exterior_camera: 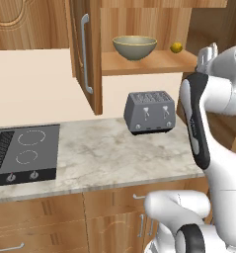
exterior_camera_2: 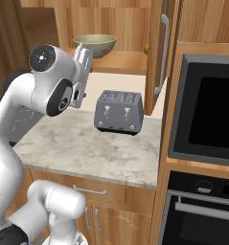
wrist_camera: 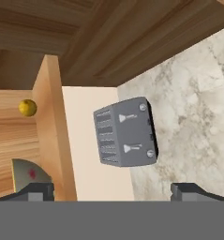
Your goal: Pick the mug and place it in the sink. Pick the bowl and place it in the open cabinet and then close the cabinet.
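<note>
Already the wide, round olive-beige bowl (exterior_camera: 135, 47) with its darker greyish outside sits upright on the shelf of the medium-brown wooden wall cabinet (exterior_camera: 154, 63), well inside the opening, with a small yellow fruit (exterior_camera: 176, 47) further along the same shelf, apart from it. The cabinet's door (exterior_camera: 85, 54), with its long silver bar handle, stands swung out towards the room, so closing it looks like the step left to do.

From where I stand, the white arm's two-finger gripper (wrist_camera: 112, 189) is raised beside the shelf edge, its jaws spread as wide as they go and holding nothing. Looking along the hand, its two dark tips frame a grey four-slot metal toaster (wrist_camera: 125, 132) standing on the pale marbled stone counter (exterior_camera: 104, 153) below; the bowl's edge peeks in just past one tip.

I would judge the bowl to be rigid and smooth, likely ceramic, light enough but slippery and breakable, best taken by pinching its rim wall; it seems to need no more handling now. The door should be stiff and hinged, easiest pushed on its flat outer face or at the bar handle, far from the hinge. A black glass cooktop (exterior_camera: 23, 153) lies at the counter's far end.
</note>
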Robot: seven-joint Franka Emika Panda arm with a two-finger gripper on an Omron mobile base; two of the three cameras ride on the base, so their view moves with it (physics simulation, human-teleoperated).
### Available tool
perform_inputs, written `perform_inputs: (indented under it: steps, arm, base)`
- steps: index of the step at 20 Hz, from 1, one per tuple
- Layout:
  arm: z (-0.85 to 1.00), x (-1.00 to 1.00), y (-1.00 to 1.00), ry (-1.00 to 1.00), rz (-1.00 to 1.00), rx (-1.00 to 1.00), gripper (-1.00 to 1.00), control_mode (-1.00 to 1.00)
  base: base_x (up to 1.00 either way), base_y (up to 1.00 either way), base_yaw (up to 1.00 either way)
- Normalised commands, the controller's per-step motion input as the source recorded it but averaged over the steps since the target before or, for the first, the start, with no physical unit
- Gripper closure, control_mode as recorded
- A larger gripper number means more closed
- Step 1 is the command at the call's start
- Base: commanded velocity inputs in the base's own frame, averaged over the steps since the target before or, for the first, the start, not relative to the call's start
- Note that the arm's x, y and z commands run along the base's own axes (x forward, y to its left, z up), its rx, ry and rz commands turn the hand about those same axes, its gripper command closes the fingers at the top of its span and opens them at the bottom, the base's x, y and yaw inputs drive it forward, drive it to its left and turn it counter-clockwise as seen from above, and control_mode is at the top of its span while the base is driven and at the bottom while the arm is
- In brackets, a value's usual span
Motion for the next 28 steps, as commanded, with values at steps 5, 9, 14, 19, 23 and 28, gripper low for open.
perform_inputs:
  steps: [5,9,14,19,23,28]
  arm:
    - [-0.10,-0.11,-0.01,-0.01,0.00,0.00,-1.00,-1.00]
    - [-0.01,-0.47,-0.10,0.00,0.00,0.00,-1.00,-1.00]
    - [0.00,-0.54,-0.21,0.00,0.00,0.00,-1.00,-1.00]
    - [0.00,-0.37,-0.28,0.00,0.00,0.00,-1.00,-1.00]
    - [0.00,-0.19,-0.39,-0.01,0.00,0.00,-1.00,-1.00]
    - [0.03,-0.19,-0.41,-0.04,0.02,0.00,-1.00,-1.00]
  base:
    - [0.00,0.00,0.00]
    - [0.00,0.00,0.00]
    - [0.00,0.00,0.00]
    - [0.00,0.00,0.00]
    - [0.00,0.00,0.00]
    - [0.00,0.00,0.00]
